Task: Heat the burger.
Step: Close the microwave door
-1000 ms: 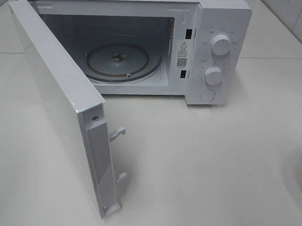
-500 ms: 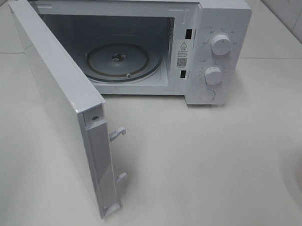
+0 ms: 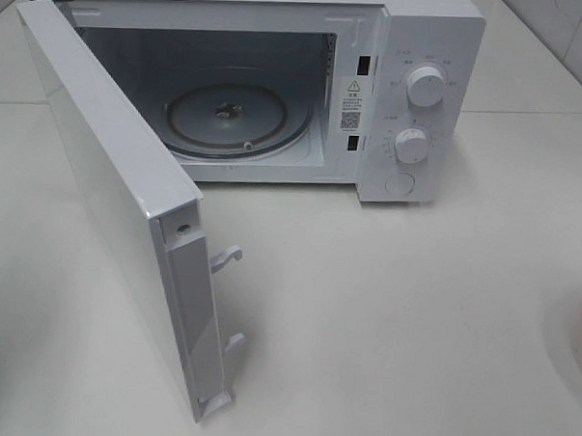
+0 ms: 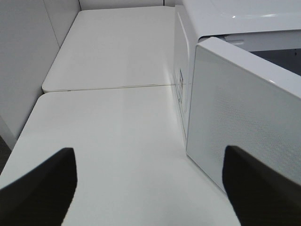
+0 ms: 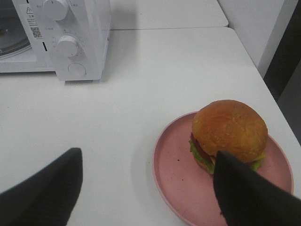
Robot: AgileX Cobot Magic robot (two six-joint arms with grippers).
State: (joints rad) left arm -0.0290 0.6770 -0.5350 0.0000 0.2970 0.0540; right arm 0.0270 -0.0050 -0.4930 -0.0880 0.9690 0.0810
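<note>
Microwave [image 3: 277,92] stands door-wide on the white worktop [image 3: 393,309], its glass turntable [image 3: 239,119] bare.

Only the right wrist view finds the burger [image 5: 229,134], sitting on a pink plate [image 5: 176,176] near the worktop's edge, beneath the open, empty right hand [image 5: 146,188]. The left hand [image 4: 150,183], likewise open, hangs beside the door [image 4: 244,108].

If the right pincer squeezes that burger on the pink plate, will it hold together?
Probably soft: the burger is a tall stack with a domed bun, so a squeeze may dent it. Its layers could slide apart. The glossy bun may slip. The plate looks light and may shift.
</note>
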